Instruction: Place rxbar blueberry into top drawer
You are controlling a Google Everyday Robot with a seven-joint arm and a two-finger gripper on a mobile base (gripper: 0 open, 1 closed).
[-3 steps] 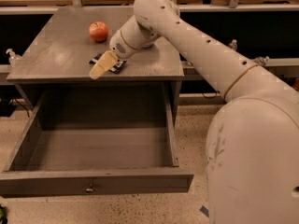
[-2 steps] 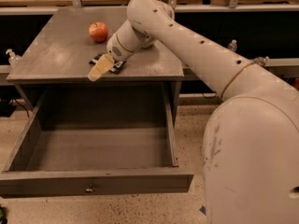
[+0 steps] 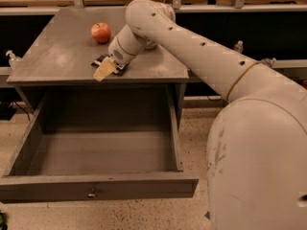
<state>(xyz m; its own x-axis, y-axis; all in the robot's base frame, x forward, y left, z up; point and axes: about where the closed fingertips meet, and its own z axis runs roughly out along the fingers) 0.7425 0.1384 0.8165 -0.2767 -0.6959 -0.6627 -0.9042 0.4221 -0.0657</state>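
The rxbar blueberry (image 3: 100,60) is a dark flat bar lying on the grey table top (image 3: 57,56), mostly covered by my gripper. My gripper (image 3: 104,70) sits low over the bar near the table's front edge, right of centre. Only the bar's dark ends show on either side of the gripper. The top drawer (image 3: 96,188) is pulled wide open below the table. Its inside is bare and its small round knob (image 3: 91,193) faces the front.
A red apple (image 3: 100,32) stands on the table behind and left of the gripper. My pale arm (image 3: 201,51) crosses from the right over the table's right edge. Workbenches with cables run along the back. The floor is speckled.
My arm's upper joint has swung a little to the left. The gripper has stayed low at the bar near the table's front edge. The apple and the drawer have not moved.
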